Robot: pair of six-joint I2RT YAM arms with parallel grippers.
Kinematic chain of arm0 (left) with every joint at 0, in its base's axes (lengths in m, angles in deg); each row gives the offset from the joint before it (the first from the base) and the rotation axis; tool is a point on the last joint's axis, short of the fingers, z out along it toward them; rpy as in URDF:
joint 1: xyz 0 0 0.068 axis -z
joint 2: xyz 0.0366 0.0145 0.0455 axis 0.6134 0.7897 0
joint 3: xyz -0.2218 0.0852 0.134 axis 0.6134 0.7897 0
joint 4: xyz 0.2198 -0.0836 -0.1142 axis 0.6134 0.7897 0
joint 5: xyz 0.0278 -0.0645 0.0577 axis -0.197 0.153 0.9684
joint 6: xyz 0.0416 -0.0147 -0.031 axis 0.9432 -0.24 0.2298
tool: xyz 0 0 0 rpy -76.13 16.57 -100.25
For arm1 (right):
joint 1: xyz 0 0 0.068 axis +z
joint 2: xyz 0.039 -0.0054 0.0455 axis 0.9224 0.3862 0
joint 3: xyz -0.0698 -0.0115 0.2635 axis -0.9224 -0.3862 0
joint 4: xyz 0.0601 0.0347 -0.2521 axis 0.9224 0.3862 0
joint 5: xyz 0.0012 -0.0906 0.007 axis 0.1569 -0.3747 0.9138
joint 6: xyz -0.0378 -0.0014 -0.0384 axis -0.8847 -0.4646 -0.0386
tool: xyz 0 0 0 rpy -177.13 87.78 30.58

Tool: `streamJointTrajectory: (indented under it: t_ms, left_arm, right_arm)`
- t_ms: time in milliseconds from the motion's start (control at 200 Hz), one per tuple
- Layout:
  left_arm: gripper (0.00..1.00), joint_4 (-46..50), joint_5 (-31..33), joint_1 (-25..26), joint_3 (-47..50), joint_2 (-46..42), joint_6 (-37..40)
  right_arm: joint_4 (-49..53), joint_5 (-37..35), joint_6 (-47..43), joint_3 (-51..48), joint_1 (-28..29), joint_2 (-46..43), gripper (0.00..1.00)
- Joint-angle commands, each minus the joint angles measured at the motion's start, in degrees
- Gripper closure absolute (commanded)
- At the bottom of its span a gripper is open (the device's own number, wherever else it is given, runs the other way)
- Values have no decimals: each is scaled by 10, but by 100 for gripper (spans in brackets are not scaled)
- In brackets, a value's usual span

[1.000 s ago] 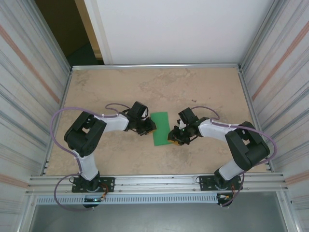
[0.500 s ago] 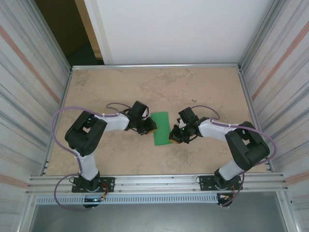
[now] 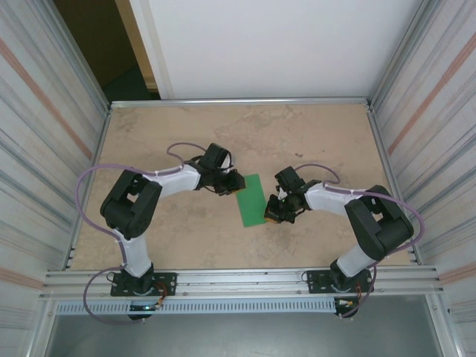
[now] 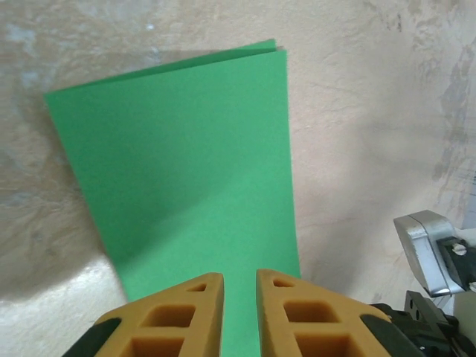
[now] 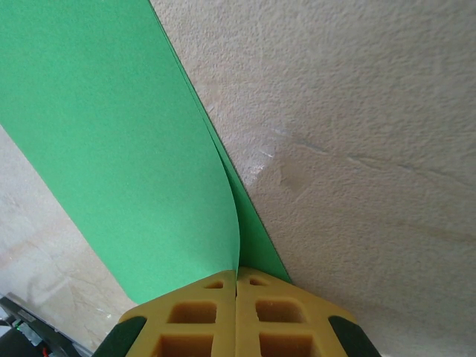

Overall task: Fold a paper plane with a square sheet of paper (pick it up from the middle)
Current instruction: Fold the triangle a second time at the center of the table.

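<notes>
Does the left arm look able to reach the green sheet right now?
Likely yes: the left pincer sits at the edge of the green sheet, nothing between them; the right pincer grips only the opposite side.

- You have a beige, mottled, stone-look bench [image 3: 238,141] with thin metal edging around it.
- On either side of you stand ribbed, silvery walls, the left wall [image 3: 44,111] and the right wall [image 3: 439,97], each crossed by a faint reddish stripe.
- A plain white panel [image 3: 282,44] closes the back.
- Left of that panel you see a dark opening [image 3: 97,44].
- An aluminium rail [image 3: 238,279] runs along the near edge.
- The light is even and the shadows are soft.
</notes>
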Motion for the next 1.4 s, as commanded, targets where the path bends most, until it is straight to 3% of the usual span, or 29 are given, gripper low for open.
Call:
streamJointTrajectory:
  t_ms: [0, 481, 732, 1393]
  left_arm:
    - [82, 47, 11, -3, -25, 26, 16]
    - [85, 122, 59, -4, -60, 73, 38]
    - [88, 119, 59, -4, -59, 78, 45]
    - [89, 117, 55, -4, -55, 82, 50]
  right_arm:
    - [24, -20, 2, 12, -2, -5, 99]
    - [-3, 17, -23, 40, 12, -22, 99]
    - [-45, 40, -26, 78, 29, 19, 99]
    - [-129, 16, 7, 92, 39, 97, 100]
